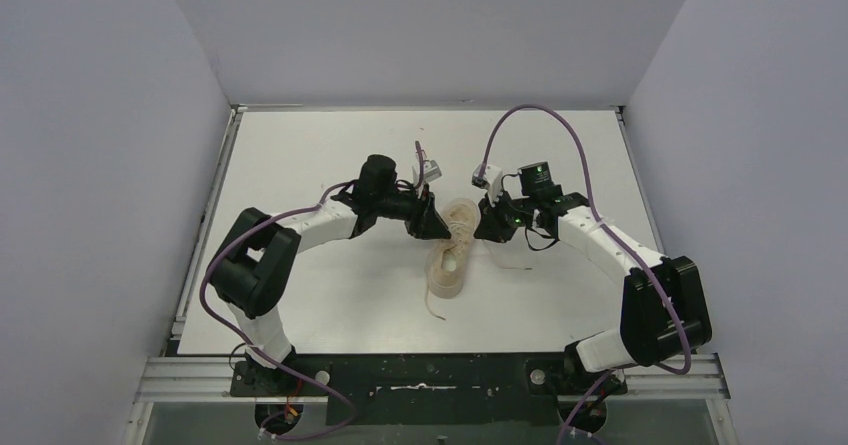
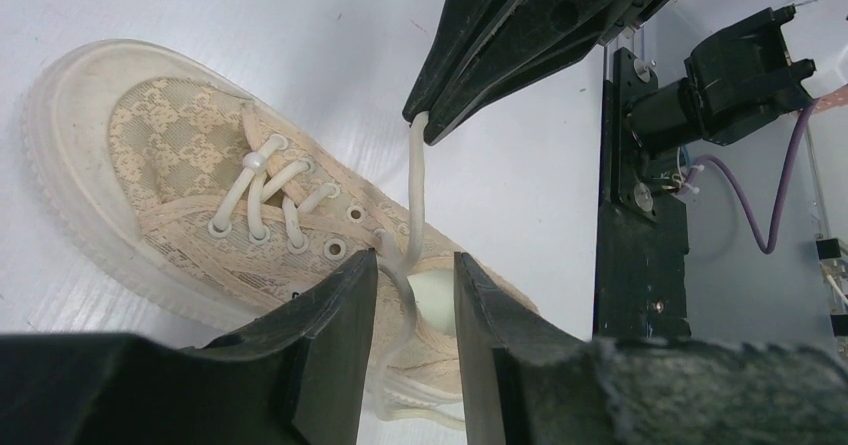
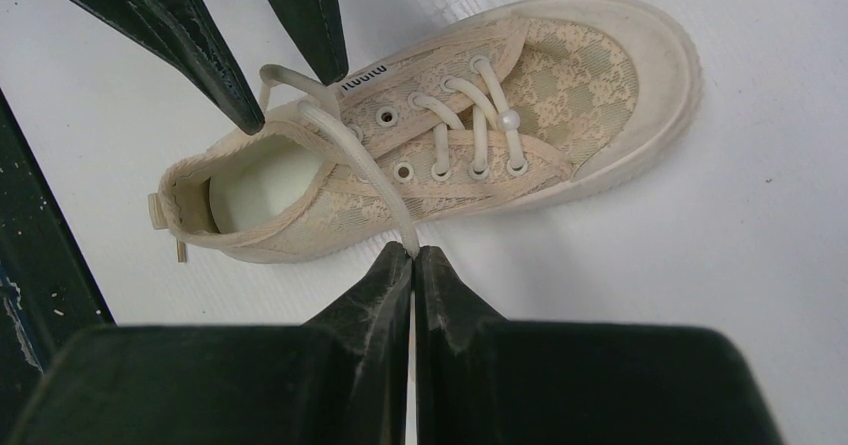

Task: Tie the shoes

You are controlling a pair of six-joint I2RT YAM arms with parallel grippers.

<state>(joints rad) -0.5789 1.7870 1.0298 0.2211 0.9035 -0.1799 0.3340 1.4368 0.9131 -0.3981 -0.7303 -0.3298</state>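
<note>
Sneaker sat on table, between both arms. Right gripper jaws pressed together, pinching lace; lace tip lying free on table. Left gripper jaws spread, lace loose between; sneaker heel cut off behind them in left wrist view.

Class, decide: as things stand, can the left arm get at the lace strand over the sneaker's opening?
Probably yes: the left gripper straddles that lace strand with jaws apart. The right gripper, shut on the other strand, stands clear.

Soft, even overhead light's washing the white table bright w/ faint shadows; my fingers are looming dark & blurry at btm of both wrist views.
</note>
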